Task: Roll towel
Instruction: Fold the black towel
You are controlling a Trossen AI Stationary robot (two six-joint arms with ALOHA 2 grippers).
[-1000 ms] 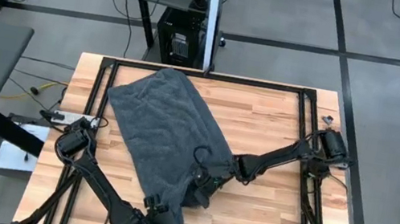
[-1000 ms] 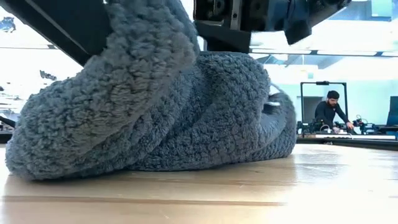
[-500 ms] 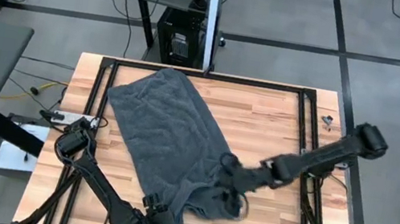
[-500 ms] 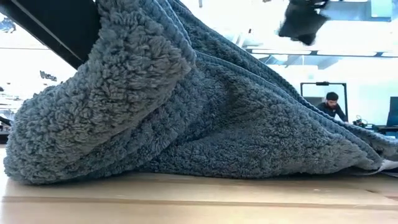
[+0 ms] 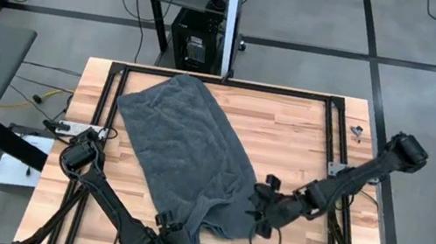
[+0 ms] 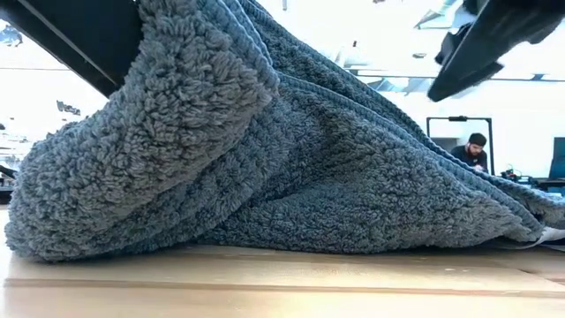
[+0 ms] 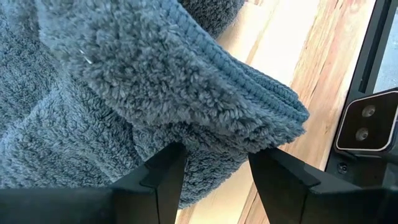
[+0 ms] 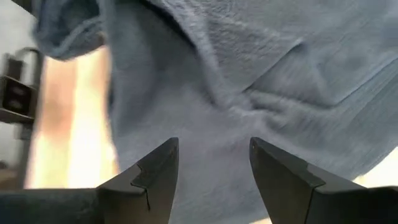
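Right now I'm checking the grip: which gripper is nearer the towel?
Left. The left gripper pinches a fold of the towel; the right gripper hangs open just beside its near corner.

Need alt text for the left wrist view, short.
A folded edge of the dark grey terry towel sits between the left pincer's two dark fingers, filling most of the picture. Beyond the fold a strip of the wooden table shows, with a black frame rail along its edge.
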